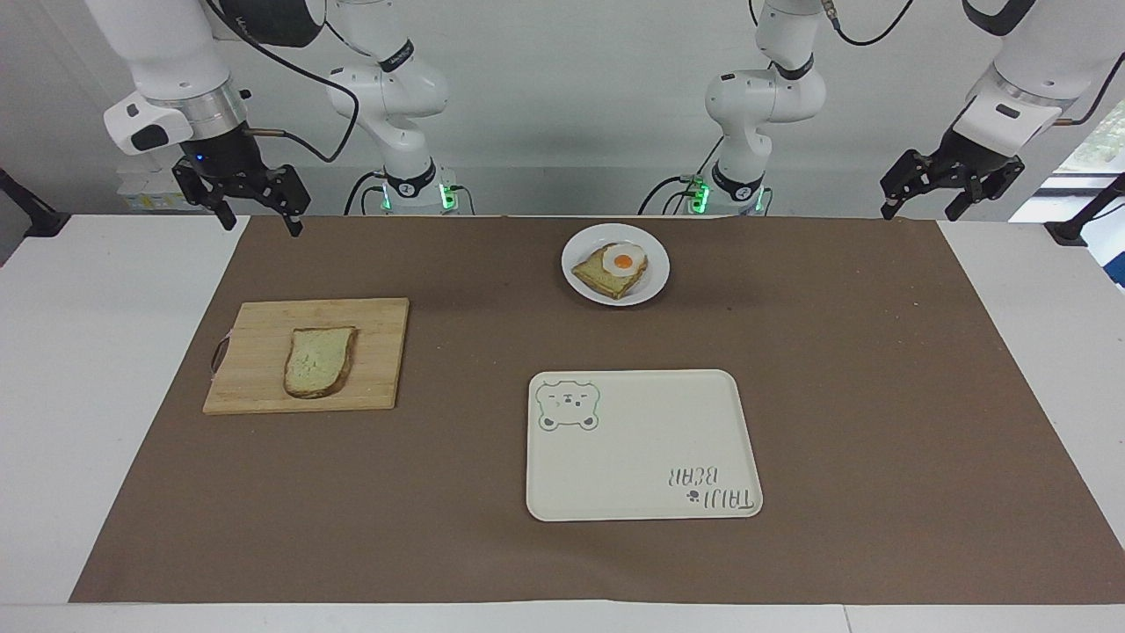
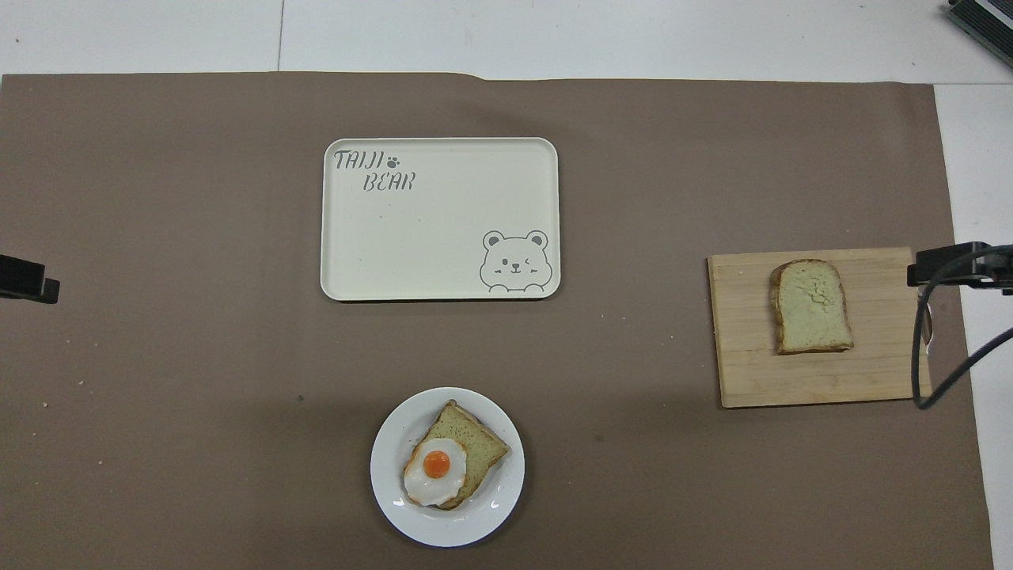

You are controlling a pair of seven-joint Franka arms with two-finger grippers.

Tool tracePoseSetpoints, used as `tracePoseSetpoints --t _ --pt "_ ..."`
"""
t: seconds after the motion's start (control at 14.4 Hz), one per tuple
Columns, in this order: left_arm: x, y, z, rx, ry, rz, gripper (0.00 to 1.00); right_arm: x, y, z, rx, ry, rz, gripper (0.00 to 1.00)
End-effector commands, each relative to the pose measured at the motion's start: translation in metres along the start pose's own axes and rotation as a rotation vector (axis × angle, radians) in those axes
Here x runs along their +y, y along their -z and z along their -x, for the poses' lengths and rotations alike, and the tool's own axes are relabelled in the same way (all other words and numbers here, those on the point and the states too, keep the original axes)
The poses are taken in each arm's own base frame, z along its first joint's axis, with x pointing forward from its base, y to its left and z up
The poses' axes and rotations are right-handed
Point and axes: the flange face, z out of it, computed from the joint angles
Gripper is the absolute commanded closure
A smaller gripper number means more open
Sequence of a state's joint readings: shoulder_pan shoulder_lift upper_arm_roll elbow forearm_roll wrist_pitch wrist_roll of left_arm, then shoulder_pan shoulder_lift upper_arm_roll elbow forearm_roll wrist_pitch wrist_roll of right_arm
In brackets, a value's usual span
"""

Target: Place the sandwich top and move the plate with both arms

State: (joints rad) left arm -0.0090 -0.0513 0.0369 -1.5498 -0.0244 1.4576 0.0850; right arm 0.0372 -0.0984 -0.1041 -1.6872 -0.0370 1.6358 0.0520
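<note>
The sandwich top (image 1: 319, 361) is one plain slice of toast, pale and speckled on its face with a brown crust, its rounded end turned away from the robots. It lies flat on a wooden cutting board (image 1: 264, 387) toward the right arm's end of the desk (image 1: 53, 369), which is mostly covered by a brown mat (image 1: 879, 396).

The plate (image 1: 589, 294) is small, round and white, close to the robots near the middle of the desk. On it sits a second slice of bread (image 1: 600, 277) with a fried egg (image 1: 624, 260) on top, the yolk bright orange. Farther from the robots than the plate lies a cream tray (image 1: 642, 457) with a bear drawing in one corner and lettering in another; the plate and tray are apart.

The right gripper (image 1: 260, 221) hangs in the air over the mat's edge nearest the robots, at the right arm's end, pointing down with its jaws wide and holding nothing. The left gripper (image 1: 919, 211) is raised and tilted over the mat's corner at the left arm's end, jaws also spread wide and empty. Both are well away from the bread and the plate.
</note>
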Motion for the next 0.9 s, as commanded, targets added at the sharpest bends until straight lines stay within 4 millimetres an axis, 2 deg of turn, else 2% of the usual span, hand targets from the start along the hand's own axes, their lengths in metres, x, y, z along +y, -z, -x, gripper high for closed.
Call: tracePoseSetpoints --t 0.0,0.49,0.83 --pt "-0.001 0.003 0.005 0.004 0.009 0.002 0.0 -0.001 0.002 0.002 0.002 -0.007 -0.021 0.0" --pt "-0.003 0.003 0.005 0.004 0.012 0.002 0.0 -0.001 0.003 0.004 -0.001 -0.005 -0.022 0.0" --pt "-0.003 0.003 0.005 0.003 0.014 0.002 0.0 -0.011 0.002 0.006 -0.002 0.016 -0.022 0.0"
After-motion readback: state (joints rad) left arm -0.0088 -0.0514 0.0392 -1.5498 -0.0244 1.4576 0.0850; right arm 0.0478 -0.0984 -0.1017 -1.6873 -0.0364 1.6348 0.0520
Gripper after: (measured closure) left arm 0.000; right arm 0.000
